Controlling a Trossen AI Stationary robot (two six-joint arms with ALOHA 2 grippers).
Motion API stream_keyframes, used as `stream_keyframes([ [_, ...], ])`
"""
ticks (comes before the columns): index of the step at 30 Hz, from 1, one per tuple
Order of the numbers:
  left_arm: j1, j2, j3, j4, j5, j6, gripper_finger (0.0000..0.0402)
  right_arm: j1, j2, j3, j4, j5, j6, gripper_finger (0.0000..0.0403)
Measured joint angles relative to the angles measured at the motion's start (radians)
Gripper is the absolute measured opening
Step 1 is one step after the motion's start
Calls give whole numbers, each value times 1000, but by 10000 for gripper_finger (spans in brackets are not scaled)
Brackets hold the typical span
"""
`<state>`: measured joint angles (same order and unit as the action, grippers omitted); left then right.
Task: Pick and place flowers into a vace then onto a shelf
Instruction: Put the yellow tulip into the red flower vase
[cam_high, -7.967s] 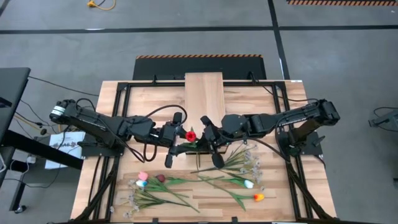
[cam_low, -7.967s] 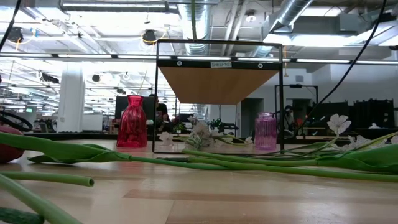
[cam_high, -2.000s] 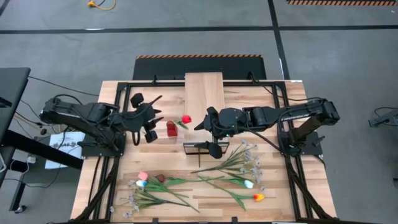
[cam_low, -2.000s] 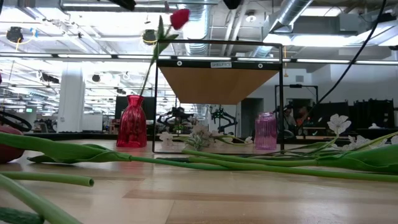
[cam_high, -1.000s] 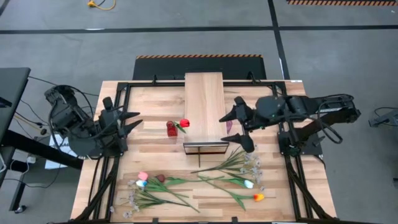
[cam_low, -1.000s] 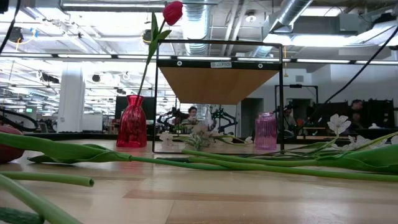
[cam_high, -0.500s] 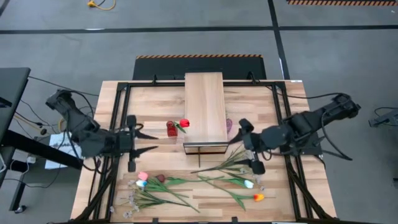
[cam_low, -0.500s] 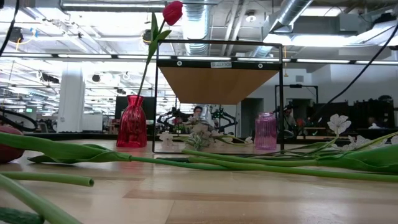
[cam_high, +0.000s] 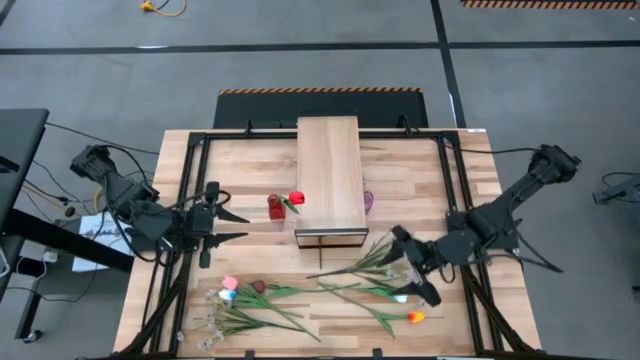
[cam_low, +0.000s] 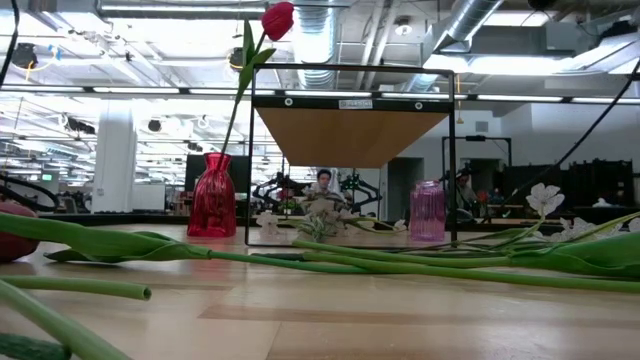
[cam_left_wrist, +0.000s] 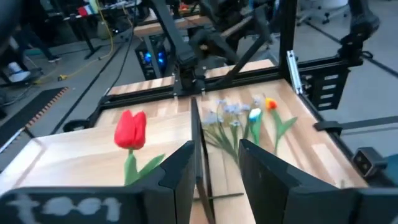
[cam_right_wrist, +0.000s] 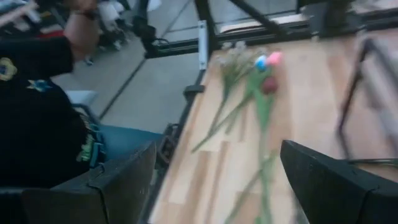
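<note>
A red tulip (cam_high: 297, 199) on a long green stem stands upright in a red glass vase (cam_high: 275, 207) on the slatted counter (cam_high: 250, 165), just left of the light-wood shelf (cam_high: 330, 170). More tulips and pale blossom sprays (cam_high: 385, 262) lie flat near the counter's front edge. The left end effector (cam_high: 222, 227) hovers left of the vase, fingers partly apart, empty. The right end effector (cam_high: 412, 267), spread wide, hangs over the lying flowers.

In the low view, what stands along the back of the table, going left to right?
Red vase with a red tulip in it → shelf on its black frame → purple vase.
</note>
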<state>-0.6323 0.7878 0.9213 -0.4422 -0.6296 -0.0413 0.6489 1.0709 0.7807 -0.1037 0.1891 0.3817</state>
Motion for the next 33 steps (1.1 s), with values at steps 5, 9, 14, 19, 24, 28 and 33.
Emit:
stream_keyframes([
  [5, 0, -26, -25, -2, -38, 2, 113, 39, 91, -52, 199, 1, 107, 338],
  [9, 0, -29, -25, -1, -39, 9, 113, 45, 203, -53, 295, 19, 135, 338],
  [14, 0, -29, -25, -2, -43, 16, 113, 34, 320, -53, 325, -1, 154, 338],
  [19, 0, -29, -25, -3, -50, 18, 113, 26, 402, -15, 314, -53, 253, 337],
  [24, 0, -29, -25, -3, -50, 13, 113, 60, 457, 65, 113, -128, 380, 320],
  [28, 0, -29, -25, -3, -51, -5, 113, 93, 499, 118, -36, -185, 469, 300],
  [33, 0, -29, -24, -3, -51, -6, 113, 115, 556, 153, -62, -264, 565, 287],
])
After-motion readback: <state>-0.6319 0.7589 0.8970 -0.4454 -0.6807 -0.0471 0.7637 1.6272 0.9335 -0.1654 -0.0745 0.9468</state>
